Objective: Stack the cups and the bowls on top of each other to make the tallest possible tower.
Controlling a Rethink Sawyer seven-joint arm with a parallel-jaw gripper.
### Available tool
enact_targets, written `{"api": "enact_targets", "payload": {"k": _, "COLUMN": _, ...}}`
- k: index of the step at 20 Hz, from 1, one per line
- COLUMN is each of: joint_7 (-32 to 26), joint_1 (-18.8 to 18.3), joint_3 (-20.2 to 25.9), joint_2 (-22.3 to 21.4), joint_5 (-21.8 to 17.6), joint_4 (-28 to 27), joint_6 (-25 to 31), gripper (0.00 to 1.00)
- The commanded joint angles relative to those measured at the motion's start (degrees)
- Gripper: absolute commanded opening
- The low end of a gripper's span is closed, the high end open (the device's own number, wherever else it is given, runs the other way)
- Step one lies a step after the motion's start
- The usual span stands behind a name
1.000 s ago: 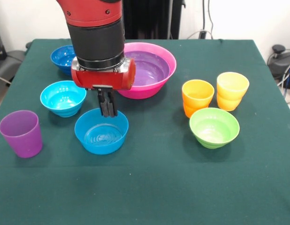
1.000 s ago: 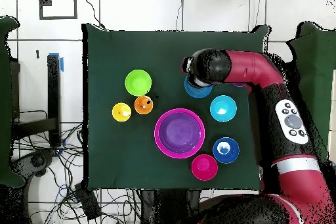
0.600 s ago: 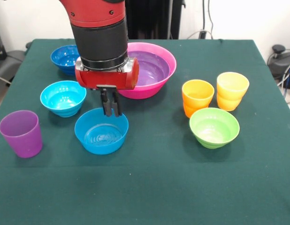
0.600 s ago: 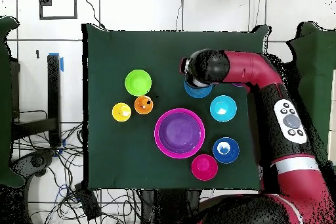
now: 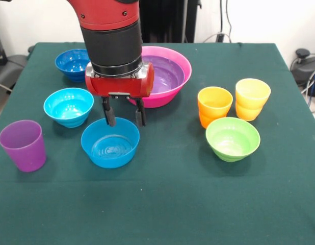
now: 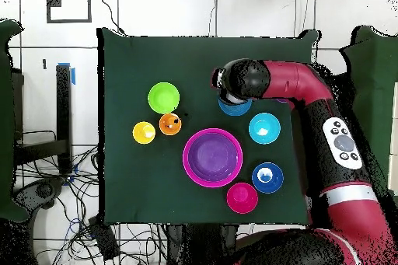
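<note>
**Gripper spread over the near right side of the mid blue bowl**

Gripper point(image 5: 124, 113) hanging with fingers spread apart, holding nothing, tips well above the near right side of the mid blue bowl point(image 5: 110, 143). Probably the step in hand: taking this bowl by its rim to carry it to the tower. Tower point(image 5: 165, 75) only begun: large purple bowl point(image 5: 162, 74) nested inside the big hot-pink bowl point(image 5: 170, 94), just behind the gripper.

For a good grasp: lower straight down so that one finger goes inside the rim and the other outside, then close on the wall. Not possible to tell from the front view if the fingers already straddle the rim; in the overhead view the wrist covers that place. Lift high enough to pass the hot-pink rim before moving across.

Around the bowl: cyan bowl point(image 5: 68, 106) near on one side, apart, not touching. Purple cup point(image 5: 23, 145) further out, close to the table edge. Dark blue bowl point(image 5: 72, 64) at the far side. Lime green bowl point(image 5: 232, 138), orange cup point(image 5: 214, 105) and yellow cup point(image 5: 252, 98) grouped together, well apart from the gripper. Small red-pink bowl point(image 6: 242, 197) visible only from overhead, beside the hot-pink one. Short, open path from the blue bowl to the tower; wide bare table point(image 5: 162, 204) in front.
</note>
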Motion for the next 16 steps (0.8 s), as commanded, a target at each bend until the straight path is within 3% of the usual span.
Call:
{"api": "enact_targets", "payload": {"k": 1, "joint_7": -14.94, "joint_1": -0.12, "joint_3": 2.77, "joint_2": 2.03, "joint_5": -3.19, "joint_4": 2.76, "joint_6": 1.49, "gripper": 1.00}}
{"api": "enact_targets", "payload": {"k": 16, "joint_7": -13.93, "joint_1": 0.82, "joint_3": 1.91, "joint_2": 2.38, "joint_5": -4.49, "joint_4": 2.87, "joint_6": 2.54, "gripper": 1.00}}
